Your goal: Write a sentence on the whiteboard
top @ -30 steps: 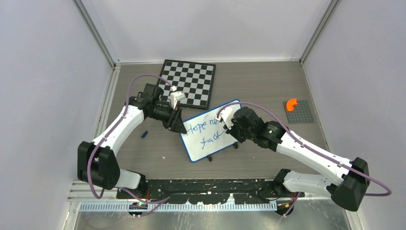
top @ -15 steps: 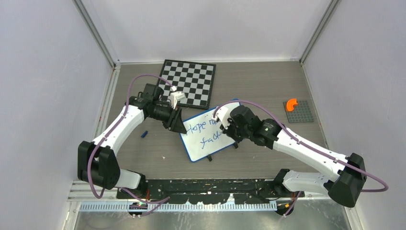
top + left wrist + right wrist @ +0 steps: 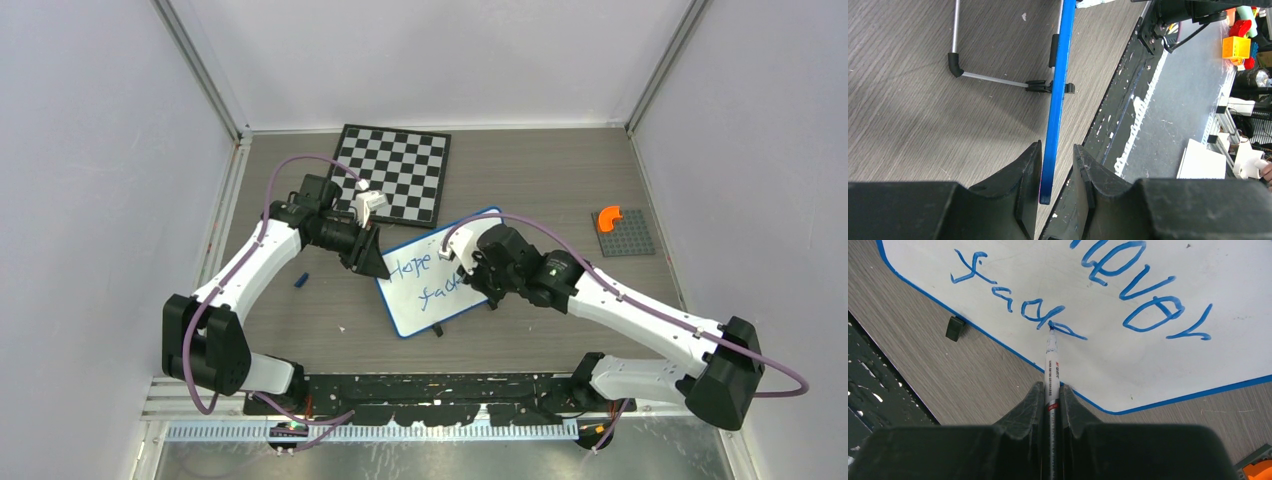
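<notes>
The whiteboard (image 3: pixel 415 312) lies angled at the table's middle, white with a blue rim. The sentence (image 3: pixel 410 268) shows as blue "Hope" over "fade"; my right arm hides the rest there. The right wrist view shows "never" and "fade" (image 3: pixel 1068 331) slanting down to the right on the whiteboard (image 3: pixel 1148 365). My right gripper (image 3: pixel 1051 390) is shut on a white marker (image 3: pixel 1052 357), its tip touching the board at the end of "fade". My left gripper (image 3: pixel 1057 195) straddles the blue rim (image 3: pixel 1059 70) at the board's left corner. One finger is against the rim, and a gap shows at the other.
A checkered chessboard (image 3: pixel 395 172) lies behind the whiteboard. A grey studded plate (image 3: pixel 625 240) with an orange piece (image 3: pixel 607 218) sits at the right. A small blue cap (image 3: pixel 300 280) lies left of the board. The black base rail (image 3: pixel 430 385) runs along the near edge.
My right gripper has shifted a little with the marker, and the lower word has gained strokes, now reading "fade". The left arm and the whiteboard have not moved.
</notes>
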`<state>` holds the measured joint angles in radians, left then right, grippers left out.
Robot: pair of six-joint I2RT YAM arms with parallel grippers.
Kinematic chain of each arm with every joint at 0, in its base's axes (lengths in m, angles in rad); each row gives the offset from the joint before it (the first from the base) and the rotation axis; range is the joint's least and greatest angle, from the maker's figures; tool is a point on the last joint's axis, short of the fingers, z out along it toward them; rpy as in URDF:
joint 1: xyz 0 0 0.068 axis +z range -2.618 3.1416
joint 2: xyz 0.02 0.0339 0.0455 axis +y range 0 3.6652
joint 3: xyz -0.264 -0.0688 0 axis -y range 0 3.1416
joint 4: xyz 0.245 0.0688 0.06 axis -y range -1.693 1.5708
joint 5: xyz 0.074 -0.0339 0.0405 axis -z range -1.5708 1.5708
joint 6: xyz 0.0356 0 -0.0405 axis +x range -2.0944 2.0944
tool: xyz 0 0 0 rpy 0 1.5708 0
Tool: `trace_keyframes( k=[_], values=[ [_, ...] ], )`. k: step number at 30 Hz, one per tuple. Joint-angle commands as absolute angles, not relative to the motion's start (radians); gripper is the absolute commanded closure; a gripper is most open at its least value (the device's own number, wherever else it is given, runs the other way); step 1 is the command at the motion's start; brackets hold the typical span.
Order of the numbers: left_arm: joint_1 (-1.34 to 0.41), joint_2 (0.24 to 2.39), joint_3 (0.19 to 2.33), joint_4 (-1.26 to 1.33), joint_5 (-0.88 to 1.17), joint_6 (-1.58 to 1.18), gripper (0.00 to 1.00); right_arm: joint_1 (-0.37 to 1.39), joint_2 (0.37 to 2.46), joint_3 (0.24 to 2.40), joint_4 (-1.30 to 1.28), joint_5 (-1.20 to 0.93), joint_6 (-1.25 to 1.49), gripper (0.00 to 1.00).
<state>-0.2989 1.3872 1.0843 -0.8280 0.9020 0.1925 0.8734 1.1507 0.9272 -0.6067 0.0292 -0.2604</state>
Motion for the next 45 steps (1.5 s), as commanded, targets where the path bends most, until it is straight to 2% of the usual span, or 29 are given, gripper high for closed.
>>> trace_keyframes(
  k=[1,9,19,31,45],
  values=[
    [-0.303,1.384,1.096,-0.820,0.923,0.210,0.69,0.874,1.117,0.906,-0.589,0.066,-0.270,1.00],
    [-0.302,1.388,1.101,-0.821,0.928,0.205,0.69,0.868,1.083,0.915,-0.606,0.132,-0.280,1.00],
    [-0.304,1.380,1.108,-0.825,0.937,0.198,0.69,0.860,1.013,0.950,-0.668,0.081,-0.274,1.00],
    [-0.304,1.381,1.107,-0.817,0.937,0.192,0.69,0.839,1.063,0.950,-0.609,0.200,-0.251,1.00],
    [-0.304,1.376,1.097,-0.815,0.932,0.199,0.69,0.837,1.096,0.960,-0.564,0.170,-0.247,1.00]
  ],
)
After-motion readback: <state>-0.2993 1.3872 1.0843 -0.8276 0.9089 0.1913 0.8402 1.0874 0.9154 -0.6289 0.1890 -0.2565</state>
